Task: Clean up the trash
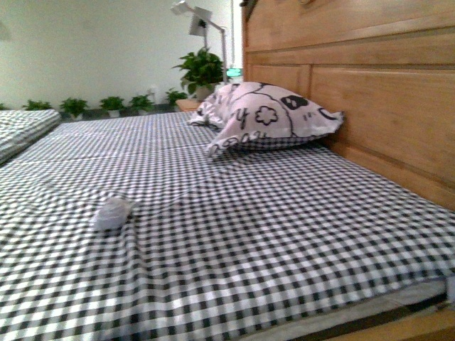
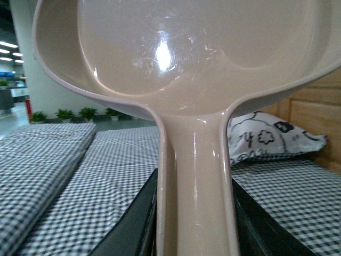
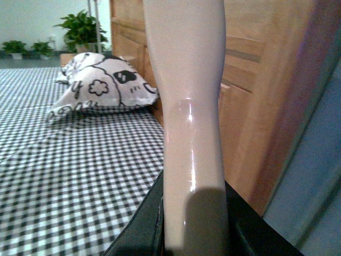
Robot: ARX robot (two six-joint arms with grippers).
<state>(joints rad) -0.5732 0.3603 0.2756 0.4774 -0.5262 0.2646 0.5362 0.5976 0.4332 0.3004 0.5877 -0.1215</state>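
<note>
Front view shows a bed covered with a black-and-white checked sheet. On this sheet lies the trash, a small white-grey wrinkled wad, alone on the cloth, in the left part of the picture and nearer to the camera than the pillow. The pillow, white with black cartoon print, lies against the wooden headboard, well apart from the trash. Behind the pillow stands a potted plant. No pincer shows here, so I cannot tell how the trash lies in relation to either pincer

Left wrist view: the left pincer is clenched on the dustpan, a beige plastic one. The black jaws sit close on both sides of its handle, and the wide pan rises just beyond the pincer and fills most of the picture. Far beyond the pincer, past the handle, are the checked sheet and the pillow beside the headboard

Right wrist view: the right pincer is grasping a beige plastic handle, glossy, which comes out straight from between the black jaws. Its far end is cut off by the picture, so I cannot tell what tool it belongs to. Beyond the pincer the pillow rests on the checked sheet next to the headboard, and the headboard runs close beside the pincer
</note>
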